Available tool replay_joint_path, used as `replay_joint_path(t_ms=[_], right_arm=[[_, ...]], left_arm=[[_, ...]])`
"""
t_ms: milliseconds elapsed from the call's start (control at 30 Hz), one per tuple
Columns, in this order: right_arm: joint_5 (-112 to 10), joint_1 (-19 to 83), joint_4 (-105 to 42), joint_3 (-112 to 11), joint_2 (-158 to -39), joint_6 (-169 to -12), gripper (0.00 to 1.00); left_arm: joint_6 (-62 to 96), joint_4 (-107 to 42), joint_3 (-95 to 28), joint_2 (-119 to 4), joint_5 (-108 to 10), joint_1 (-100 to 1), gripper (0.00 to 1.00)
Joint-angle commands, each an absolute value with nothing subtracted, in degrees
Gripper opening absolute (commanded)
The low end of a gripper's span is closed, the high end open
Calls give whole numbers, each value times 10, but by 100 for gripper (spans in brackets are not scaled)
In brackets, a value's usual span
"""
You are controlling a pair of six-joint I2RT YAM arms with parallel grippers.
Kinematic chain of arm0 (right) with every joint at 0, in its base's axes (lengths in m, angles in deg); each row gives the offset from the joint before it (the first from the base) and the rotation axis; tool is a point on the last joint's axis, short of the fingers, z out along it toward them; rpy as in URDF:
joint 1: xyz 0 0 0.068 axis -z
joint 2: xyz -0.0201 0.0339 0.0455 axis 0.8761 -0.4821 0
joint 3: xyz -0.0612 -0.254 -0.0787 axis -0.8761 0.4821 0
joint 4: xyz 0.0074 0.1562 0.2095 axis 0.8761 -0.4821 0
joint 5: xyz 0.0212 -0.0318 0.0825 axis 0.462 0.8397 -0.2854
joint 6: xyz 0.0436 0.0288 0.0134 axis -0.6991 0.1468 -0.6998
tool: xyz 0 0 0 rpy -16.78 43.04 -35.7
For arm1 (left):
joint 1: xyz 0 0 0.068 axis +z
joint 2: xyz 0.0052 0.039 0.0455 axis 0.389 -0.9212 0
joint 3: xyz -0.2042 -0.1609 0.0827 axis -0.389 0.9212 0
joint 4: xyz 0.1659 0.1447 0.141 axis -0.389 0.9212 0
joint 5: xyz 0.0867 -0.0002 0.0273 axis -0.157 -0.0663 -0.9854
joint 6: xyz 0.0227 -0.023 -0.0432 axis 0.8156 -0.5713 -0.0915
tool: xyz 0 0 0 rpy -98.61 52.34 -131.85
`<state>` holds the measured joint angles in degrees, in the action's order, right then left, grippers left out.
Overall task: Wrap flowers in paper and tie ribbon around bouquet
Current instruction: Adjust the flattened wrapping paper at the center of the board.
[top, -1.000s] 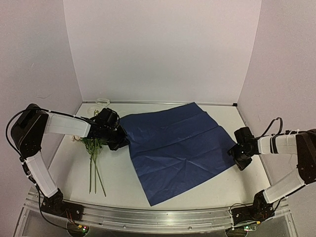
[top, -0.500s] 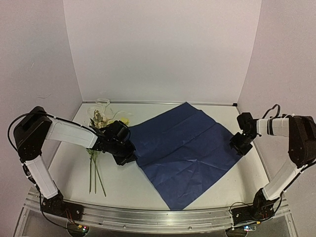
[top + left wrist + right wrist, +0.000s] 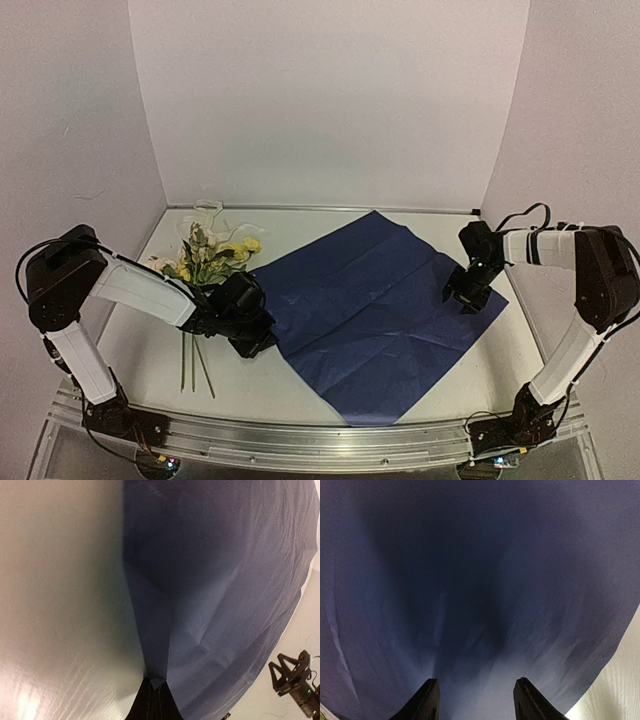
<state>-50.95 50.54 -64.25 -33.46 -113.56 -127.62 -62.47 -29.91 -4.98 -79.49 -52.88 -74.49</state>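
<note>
The dark blue paper [image 3: 385, 305] lies creased and spread over the middle and right of the table. My left gripper [image 3: 252, 341] is shut on its left corner; in the left wrist view the paper [image 3: 215, 580] tapers to a tip pinched in the left gripper [image 3: 155, 692]. The flowers [image 3: 215, 255] lie left of the paper, blooms toward the back and thin stems [image 3: 190, 365] toward the front. A loop of off-white ribbon [image 3: 207, 208] shows by the back wall. My right gripper [image 3: 460, 296] is over the paper's right part, open, with only paper [image 3: 480, 580] below the right gripper [image 3: 477, 700].
White walls close in the table at the back and both sides. A metal rail [image 3: 320, 440] with the arm bases runs along the near edge. Bare tabletop [image 3: 140, 300] shows left of the flowers and at the right of the paper [image 3: 620, 695].
My left gripper pulled the paper's left corner toward the front and right, turning the sheet and exposing the blooms. My right gripper moved from the paper's right edge back and inward over the sheet.
</note>
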Motion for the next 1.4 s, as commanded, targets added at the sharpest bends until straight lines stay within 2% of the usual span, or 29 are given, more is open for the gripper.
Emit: replay_joint_path(t_ms=[0, 300, 700, 900, 933, 1067, 1133, 1167, 1367], right_arm=[[-520, 435, -679, -355, -1126, -1262, 54], [-484, 302, -683, -372, -1148, -1301, 52], [-453, 270, -751, -465, -1278, -1285, 36], [-373, 269, -823, -506, -1304, -1249, 32], [-367, 269, -829, -513, -1307, -1244, 32], [-382, 269, -839, -525, -1308, -1236, 32], [-399, 269, -835, -522, -1297, -1238, 32], [-410, 268, -830, -520, -1287, -1242, 32], [-469, 265, -790, -520, -1219, -1256, 49]], left_arm=[[-657, -336, -54, -815, -569, -730, 0], [-698, -417, -16, -831, -569, -712, 0], [-653, -422, -10, -808, -546, -709, 0], [-626, -392, -18, -787, -544, -711, 1], [-616, -383, -22, -784, -544, -711, 5], [-567, -345, -38, -759, -550, -706, 32], [-539, -313, -44, -733, -561, -704, 49], [-528, -293, -46, -717, -566, -702, 53], [-457, -148, -62, -594, -657, -686, 83]])
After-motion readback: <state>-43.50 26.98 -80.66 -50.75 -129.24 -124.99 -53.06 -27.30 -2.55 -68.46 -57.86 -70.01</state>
